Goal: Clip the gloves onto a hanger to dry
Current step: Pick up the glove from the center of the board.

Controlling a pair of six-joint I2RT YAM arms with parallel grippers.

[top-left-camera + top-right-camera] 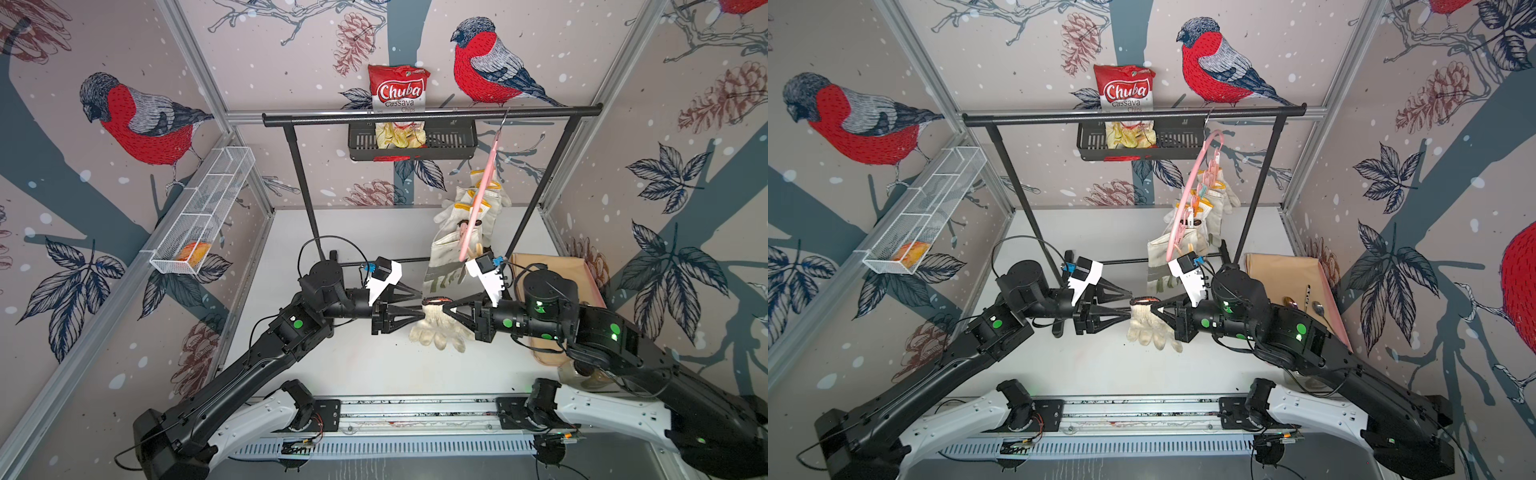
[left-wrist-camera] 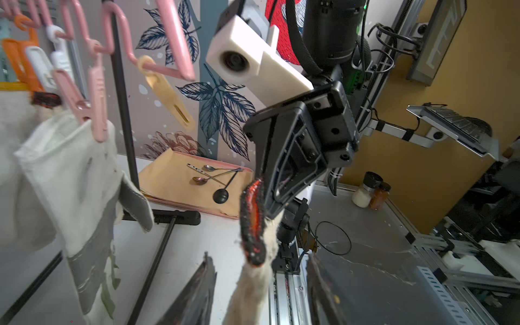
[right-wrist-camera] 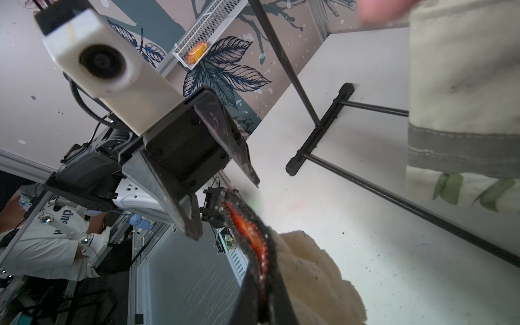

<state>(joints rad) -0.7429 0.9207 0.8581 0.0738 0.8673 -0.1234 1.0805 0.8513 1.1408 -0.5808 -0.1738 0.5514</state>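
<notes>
Hanging in the middle of both top views, a knit glove [image 1: 438,332] [image 1: 1152,330] droops with its fingers pointing down over the white tabletop [image 1: 365,365]. The fingers do not touch the tabletop. The right jaws are clenched on the glove's dark cuff [image 1: 432,300], which has a red edge. The left jaws are let go and stand apart, one on each side of the same cuff. In the left wrist view there is a gap on both sides. Up and to the right of the middle, the pink hanger [image 1: 482,195] hangs by its hook from the black rack [image 1: 432,115]. More gloves [image 1: 469,208] are clipped on it. A canvas glove [image 1: 442,257] with a grey band hangs lowest, just above the right arm [image 1: 540,320]. One tan clip [image 2: 166,92] on the hanger hangs free.
</notes>
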